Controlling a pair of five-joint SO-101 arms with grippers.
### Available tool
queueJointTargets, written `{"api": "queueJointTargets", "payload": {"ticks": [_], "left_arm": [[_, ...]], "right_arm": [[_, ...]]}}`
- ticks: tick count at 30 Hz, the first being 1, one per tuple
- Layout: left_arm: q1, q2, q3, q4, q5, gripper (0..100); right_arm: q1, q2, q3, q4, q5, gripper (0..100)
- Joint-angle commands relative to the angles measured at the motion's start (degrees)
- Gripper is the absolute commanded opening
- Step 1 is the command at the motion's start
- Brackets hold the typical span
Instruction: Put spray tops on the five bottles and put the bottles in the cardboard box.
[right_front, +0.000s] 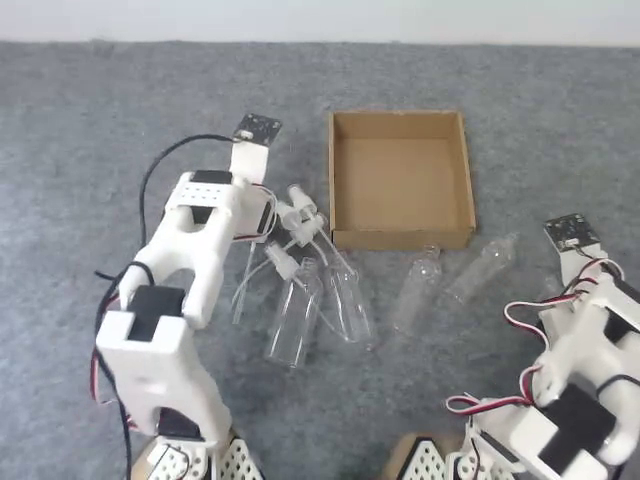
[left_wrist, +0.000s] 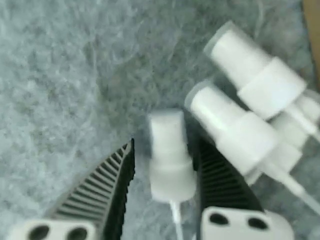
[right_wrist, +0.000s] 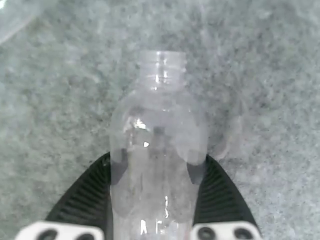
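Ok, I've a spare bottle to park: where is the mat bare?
Bare mat lies left of the left arm and right of the cardboard box. Crowded: in front of the box, where bottles and spray tops lie between the arms.

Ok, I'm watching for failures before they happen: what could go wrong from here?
1. The left gripper straddles one spray top, jaws open, with two other spray tops right beside it; closing might catch a neighbour.
2. The right gripper clamps the uncapped bottle by its smooth body; it might slip or twist during capping.
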Motion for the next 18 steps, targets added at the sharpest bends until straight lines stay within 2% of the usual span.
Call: {"api": "queueJointTargets", "payload": {"ticks": [1, 6, 12, 18], "left_arm": [[-1.23, 0.00, -4.79, 0.62, 0.35, 11], [-2.11, -2.37, -5.14, 1.49, 0.35, 2], [-2.11, -7.74, -4.88, 7.74, -0.35, 1], [-1.93, -22.68, 3.56, 12.22, -0.62, 1]], "right_arm": [[0.66, -3.56, -0.18, -0.13, -0.79, 3.2], [0.66, -3.65, -0.18, -0.48, -0.79, 3.5], [0.66, -3.65, 0.00, 0.04, -0.97, 14.1], [1.10, -3.65, -0.09, 0.04, -2.02, 15.6]]}}
